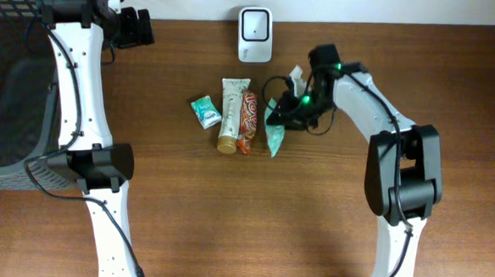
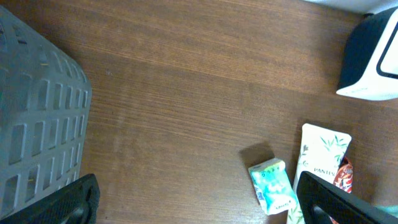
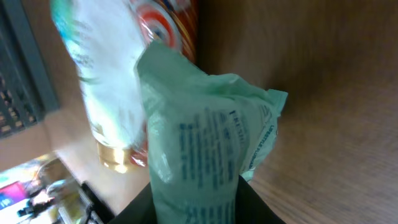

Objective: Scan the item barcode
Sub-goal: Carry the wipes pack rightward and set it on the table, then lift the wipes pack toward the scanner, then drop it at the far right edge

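While left tool point(image 2: 199, 206) gapes beside the basket point(image 2: 37, 112), right tool point(image 3: 196, 210) grasps the green packet point(image 3: 205, 124).

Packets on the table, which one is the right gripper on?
The pale green packet, rightmost in the row, pinched in the right gripper. The teal packet, tube and red packet lie loose beside it.

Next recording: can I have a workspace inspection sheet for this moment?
Surface: brown wooden table, no spills seen.
Job's things: white barcode scanner at the far edge; pale green packet in the right gripper.
Clutter: teal packet, white tube and red patterned packet, lying side by side.
Grippers: left gripper open and empty, near the basket; right gripper shut on the pale green packet.
Cables: black cable loop by the right gripper.
Surroundings: grey mesh basket at the left.
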